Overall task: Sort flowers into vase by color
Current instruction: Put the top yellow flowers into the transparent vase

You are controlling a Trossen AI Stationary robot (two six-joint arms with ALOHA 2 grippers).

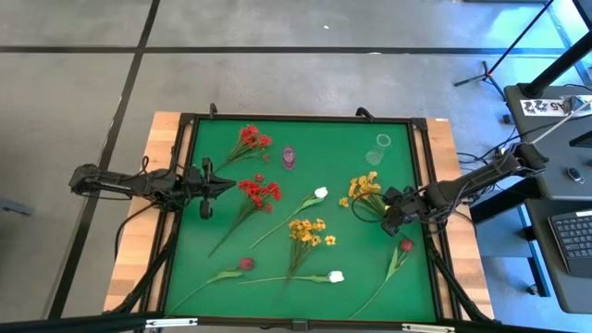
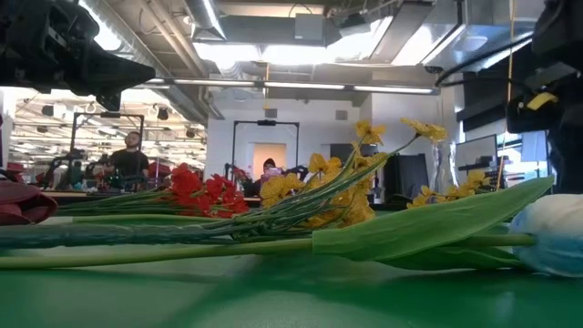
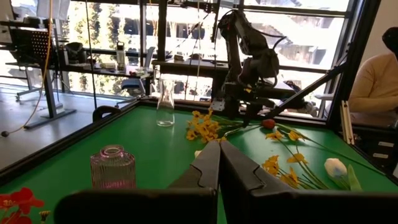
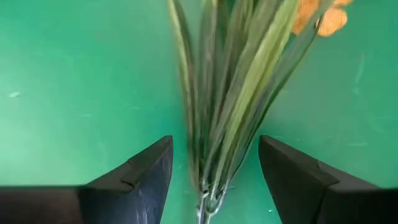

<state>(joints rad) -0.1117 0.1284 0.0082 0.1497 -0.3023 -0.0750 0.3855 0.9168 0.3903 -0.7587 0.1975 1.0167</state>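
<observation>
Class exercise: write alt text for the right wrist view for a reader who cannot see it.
The right gripper hangs open over a bundle of thin green stems on green felt, one dark finger each side, not touching. Yellow-orange blossoms show at the edge.

cut off: yellow-orange spray [image 4: 233,93] blooms mostly past the right wrist view's edge | hidden: stem base behind the right gripper [image 1: 388,215] in the high view | blurred: white bud [image 2: 551,239] in the low view, partly past the frame edge
</observation>
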